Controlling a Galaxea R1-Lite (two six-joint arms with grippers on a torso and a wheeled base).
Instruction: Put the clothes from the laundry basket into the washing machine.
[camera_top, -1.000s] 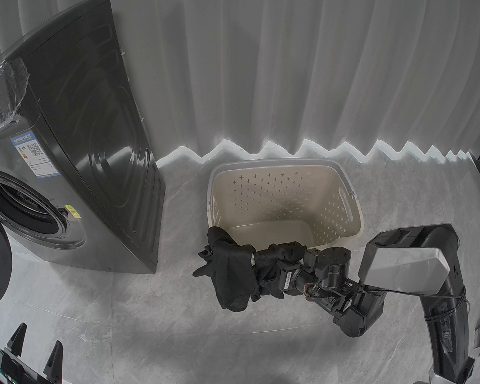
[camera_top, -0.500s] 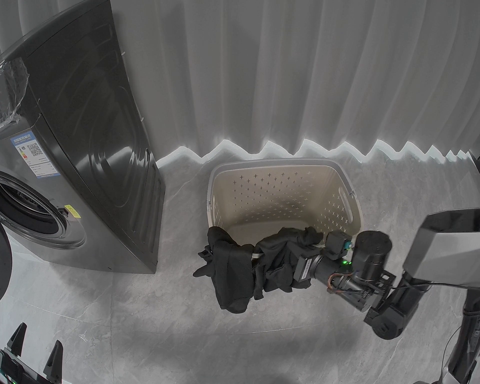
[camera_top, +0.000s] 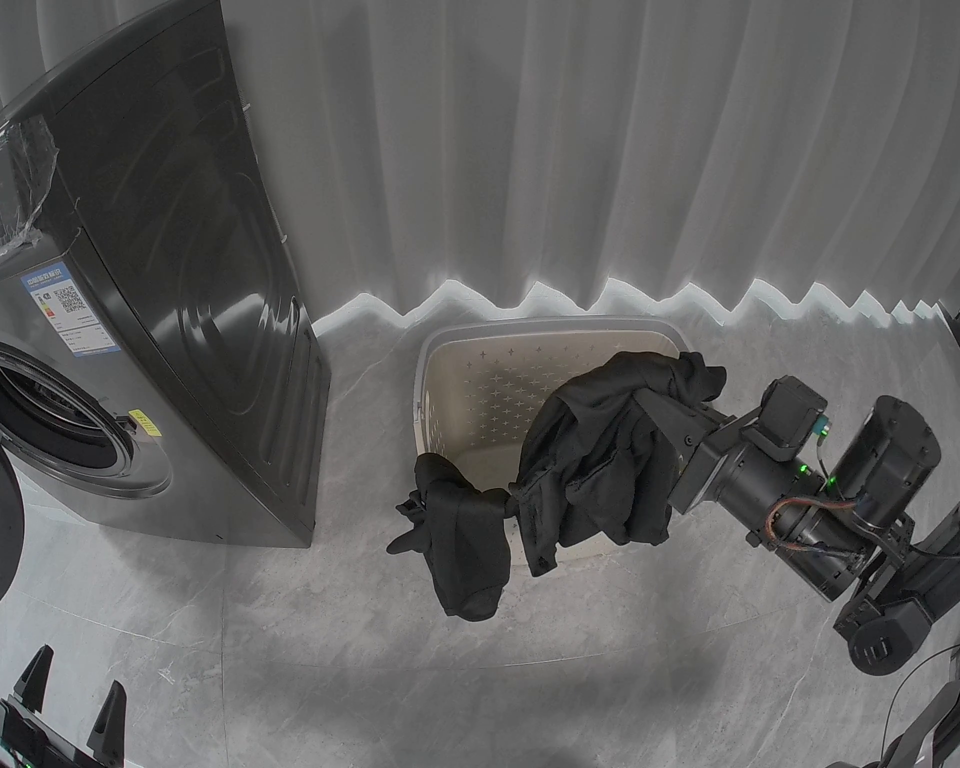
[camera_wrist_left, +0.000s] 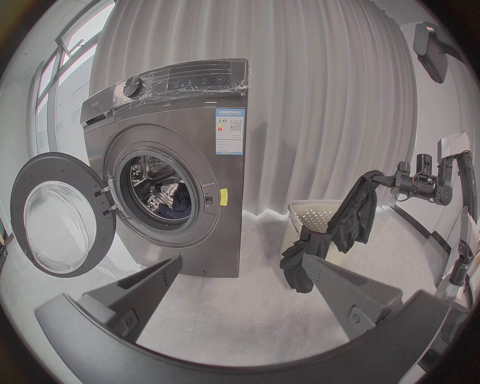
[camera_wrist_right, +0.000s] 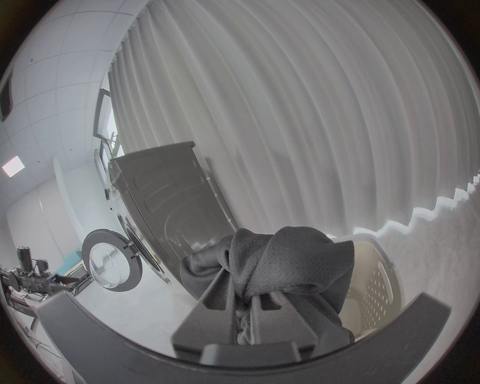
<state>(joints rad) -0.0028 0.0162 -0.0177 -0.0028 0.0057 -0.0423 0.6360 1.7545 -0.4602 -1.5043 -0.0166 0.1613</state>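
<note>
The right gripper (camera_wrist_right: 243, 305) has its fingers pinched narrow on a bunch of black garment (camera_top: 600, 450), the cloth pressed between them and spilling over both sides. In the head view it holds this bunch at right of centre, above the open laundry basket (camera_top: 470, 332). It probably holds the cloth high so that it comes clear of the basket's walls rather than dragging along them.

A lower part of the dark cloth is draped over the basket's near rim and hangs outside it towards the floor (camera_top: 300, 650), below centre of the frame. It joins the lifted bunch at the rim. I cannot tell whether this is one long piece or two tangled together, but more lift looks needed before it comes free.

The washing machine (camera_wrist_left: 200, 150) stands at the left of the frame with its door (camera_wrist_left: 60, 215) swung wide open, ready to take the load. Some dark cloth lies in the drum (camera_wrist_left: 177, 202).

The left gripper (camera_top: 78, 675) sits in the lower left corner, its fingers spread wide and holding nothing, well apart from the basket.

Compared with a second ago, the right arm has risen and drawn back towards the right edge. The gripped bunch has come up from the near rim to hang over the basket's middle. The part on the rim and the left gripper have kept their places.
</note>
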